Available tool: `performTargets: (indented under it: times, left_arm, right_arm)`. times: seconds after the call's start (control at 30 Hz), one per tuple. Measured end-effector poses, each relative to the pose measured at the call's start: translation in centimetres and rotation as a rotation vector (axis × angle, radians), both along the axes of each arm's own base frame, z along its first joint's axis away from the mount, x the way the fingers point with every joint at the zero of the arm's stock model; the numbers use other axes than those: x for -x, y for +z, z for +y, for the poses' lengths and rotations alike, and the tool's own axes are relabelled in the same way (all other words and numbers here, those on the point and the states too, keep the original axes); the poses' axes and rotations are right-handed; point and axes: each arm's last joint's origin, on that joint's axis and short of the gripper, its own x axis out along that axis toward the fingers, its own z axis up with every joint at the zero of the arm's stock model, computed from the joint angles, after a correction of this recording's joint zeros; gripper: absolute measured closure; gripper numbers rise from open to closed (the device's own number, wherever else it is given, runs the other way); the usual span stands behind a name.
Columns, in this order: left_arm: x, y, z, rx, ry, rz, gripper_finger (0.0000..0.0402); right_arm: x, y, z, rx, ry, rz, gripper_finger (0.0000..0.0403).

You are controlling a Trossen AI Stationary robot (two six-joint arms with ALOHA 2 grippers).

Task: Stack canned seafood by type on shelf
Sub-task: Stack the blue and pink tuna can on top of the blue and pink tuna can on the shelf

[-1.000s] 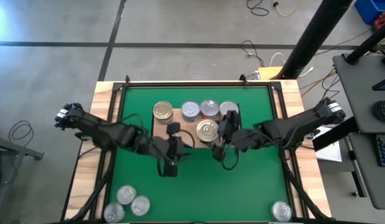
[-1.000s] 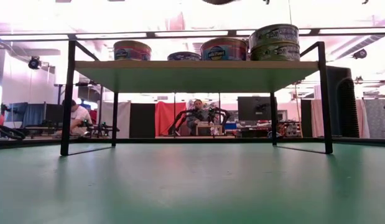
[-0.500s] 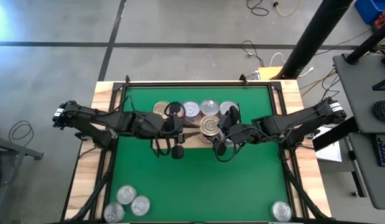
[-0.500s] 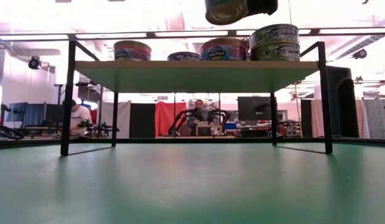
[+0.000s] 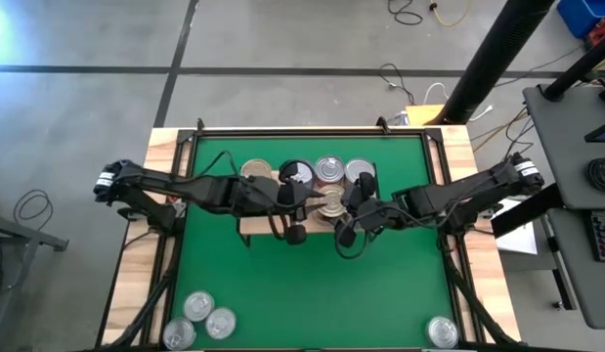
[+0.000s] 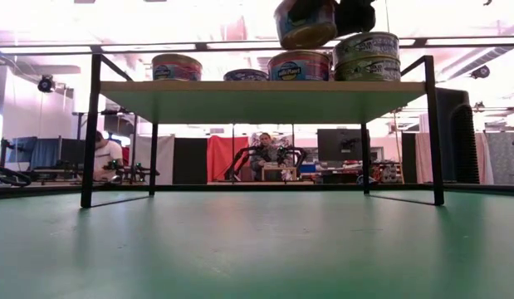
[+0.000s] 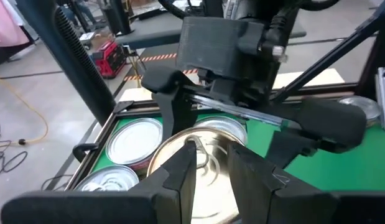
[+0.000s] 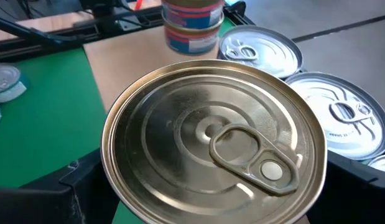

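Observation:
The light-wood shelf stands on the green mat and carries a far row of tins, one pair stacked at each end. My right gripper is shut on a gold tin just above the shelf's near part. My left gripper reaches over the shelf from the left. Its fingers are close together, right at the held tin. My right gripper pinches the gold tin's side wall between its two fingers, on opposite sides. The fingers come about level from the table's right. The tin is lid up, slightly tilted, and clear of the shelf. My left gripper: I cannot tell whether its fingertips touch the tin.
Three loose tins lie at the mat's near left corner and one at the near right. Two labelled tins stand stacked at the shelf's left end. The shelf's black legs stand on the mat.
My left gripper has gone from the mat in front of the shelf toward the far edge, then right along the shelf to the held tin. My right gripper has come down with the gold tin, which now hangs just above the shelf.

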Motion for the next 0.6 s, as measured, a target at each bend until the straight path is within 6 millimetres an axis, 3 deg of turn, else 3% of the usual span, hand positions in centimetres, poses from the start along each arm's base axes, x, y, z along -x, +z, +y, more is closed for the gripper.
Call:
performTargets:
  times: [0.27, 0.6]
  left_arm:
    - [-1.6, -1.9, 1.3, -0.011, 0.041, 0.053, 0.0325]
    - [-2.3, -3.5, 1.4, -0.028, 0.045, 0.136, 0.0325]
  right_arm:
    - [-0.3, -1.2, -1.0, -0.014, -0.017, -0.001, 0.0028]
    - [-0.3, -2.0, -1.0, -0.022, -0.01, -0.012, 0.0009]
